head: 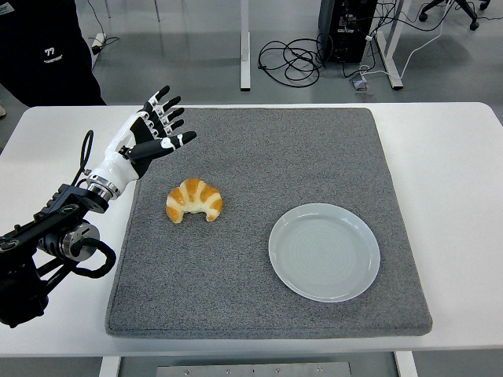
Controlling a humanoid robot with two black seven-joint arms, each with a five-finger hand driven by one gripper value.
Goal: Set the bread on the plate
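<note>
Bread lies on the mat, left of the plate. The left hand, spread and empty, should be lowered over it and closed gently.

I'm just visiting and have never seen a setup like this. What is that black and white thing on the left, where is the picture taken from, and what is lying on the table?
That is a robot's left hand, with five fingers on a black arm reaching in from the left edge. Its fingers are spread and hold nothing. The picture comes from a camera high on the robot's own side, looking down over the white table. On the table lies a grey mat. On the mat sit a croissant and, to its right and apart from it, an empty pale plate. The hand hovers behind the croissant, not touching it. A person in dark clothes stands at the top left.
</note>
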